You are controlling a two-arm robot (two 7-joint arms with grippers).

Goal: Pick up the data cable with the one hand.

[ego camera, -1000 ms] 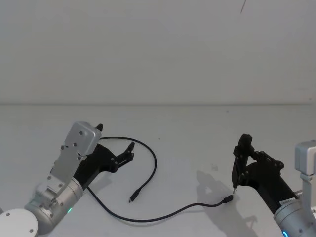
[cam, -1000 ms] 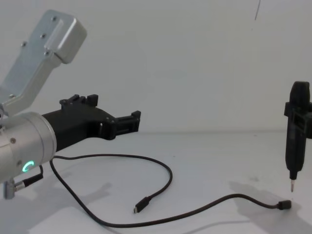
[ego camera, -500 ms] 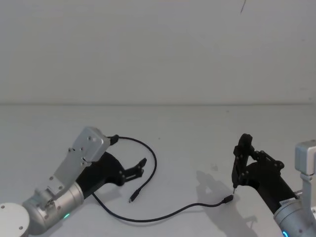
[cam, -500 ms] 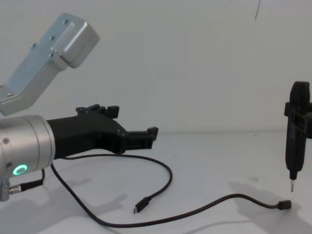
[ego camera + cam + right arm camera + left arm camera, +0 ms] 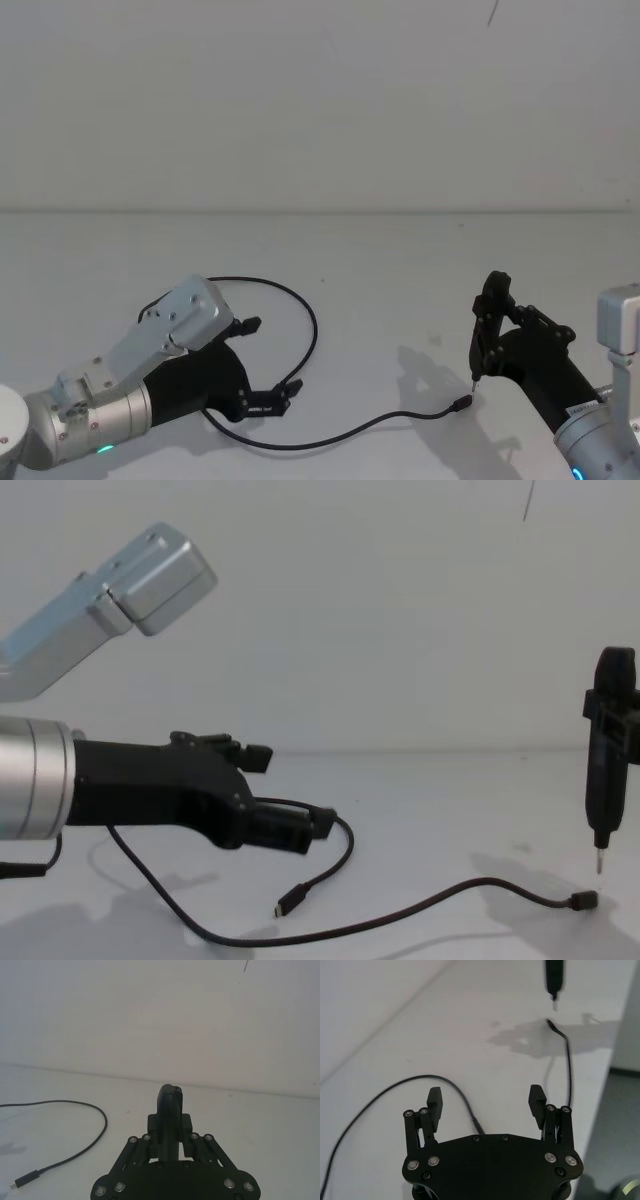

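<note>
**Left pincer brought down over cable; no grasp yet**

Finding 1. In the last second my left pincer (image 5: pixel 272 354) has swung from behind the loop toward the bench's (image 5: pixel 400 270) near edge and dropped low. It now hangs just above the surface, left of the middle. Its fingers (image 5: pixel 435 1102) stand released and wide apart, holding nothing.

Finding 2. The cable (image 5: pixel 313 330) has not moved. It lies flat along the near part of the bench, looping back left of the middle and trailing off to the right. In the left wrist view a strand runs in between my fingers and passes under the palm. The left plug (image 5: pixel 285 908) lies just below and in front of the fingertips.

Finding 3. My right pincer (image 5: pixel 170 1132) is unchanged, parked by the right edge and clenched on a slim tool (image 5: pixel 607 750). The tool's tip hovers just above the right plug (image 5: pixel 460 404).

Assessment. The approach looks nearly done, with the strand already bracketed. What remains, in my judgement, is a short descent, closing, then the lift. The risk is a thin cable slipping out of a closing grip.
</note>
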